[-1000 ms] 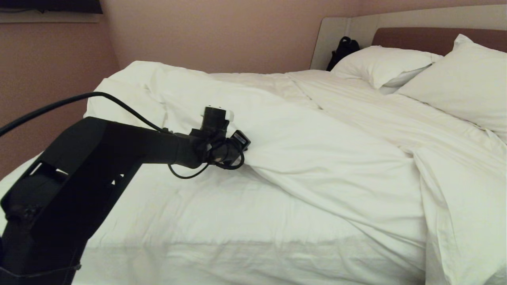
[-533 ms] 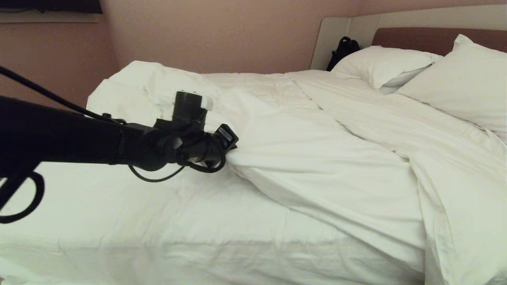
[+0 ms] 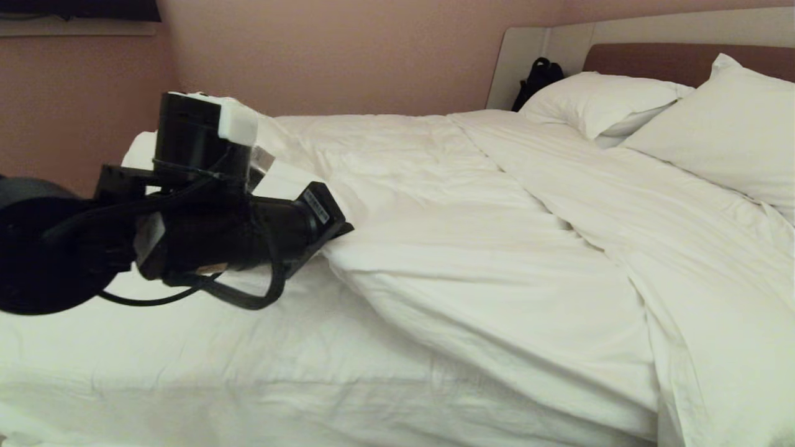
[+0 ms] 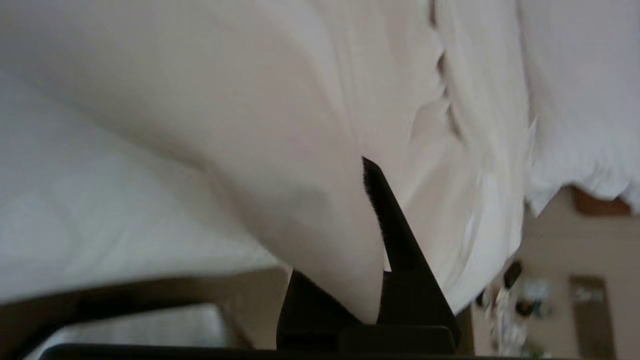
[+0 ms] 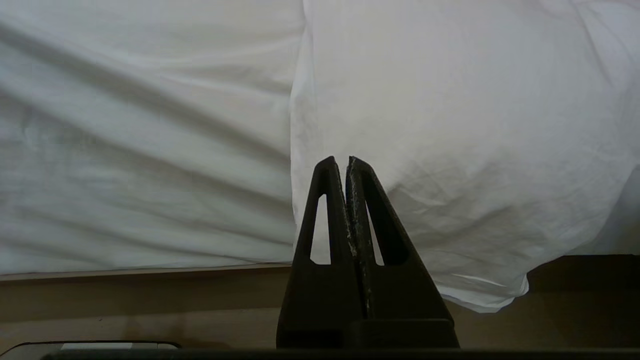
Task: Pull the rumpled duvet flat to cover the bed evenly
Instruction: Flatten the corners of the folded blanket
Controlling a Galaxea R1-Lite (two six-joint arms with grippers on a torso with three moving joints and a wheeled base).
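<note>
Gripping the duvet (image 3: 472, 248) hem, my left gripper (image 4: 372, 280) fingers stay clenched mid-bed (image 3: 248, 372); it's soft, bulky, draggy, so hold its edge. Right gripper (image 5: 347, 170) hangs clamped empty by the bed's side.

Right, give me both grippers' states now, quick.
Left gripper: jaws shut on a fold of the thick puffy white duvet.
Right gripper: jaws shut, holding nothing, parked by the bed's edge.
</note>
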